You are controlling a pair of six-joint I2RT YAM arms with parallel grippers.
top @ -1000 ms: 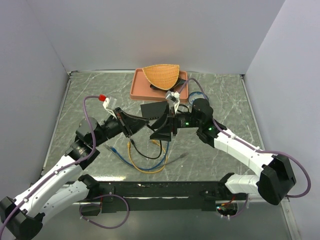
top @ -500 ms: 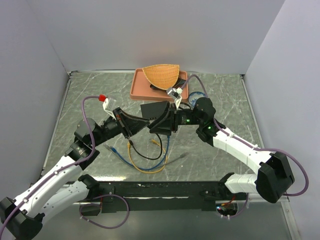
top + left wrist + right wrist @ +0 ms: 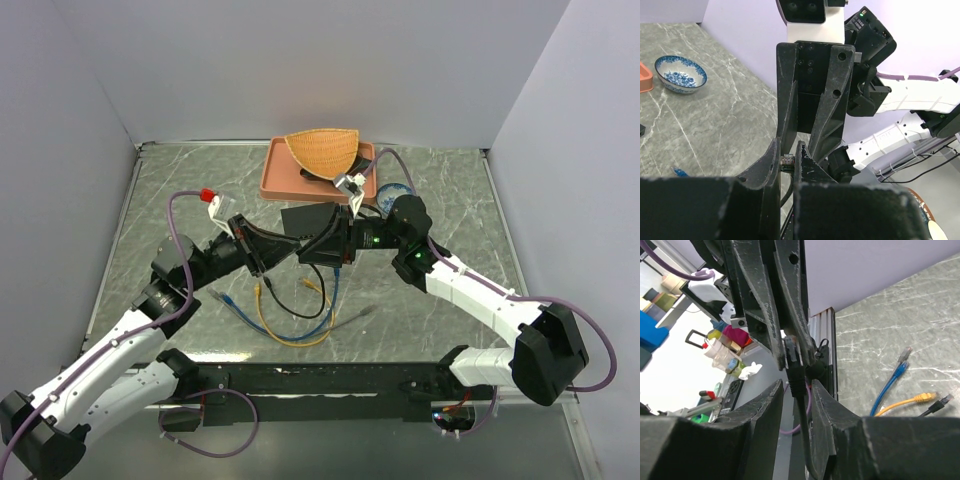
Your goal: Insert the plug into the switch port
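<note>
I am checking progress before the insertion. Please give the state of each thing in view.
left fingers: shut on the black plug
right fingers: partly closed around the black cable; grip unclear
black plug: held in the air, not inserted
switch: flat on the table, partly hidden
yellow cable: loose on the table
bowl: upright, empty

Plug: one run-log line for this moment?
left fingers: pinching plug | right fingers: flanking its cable, grip unclear | switch: on table, plug not in
</note>
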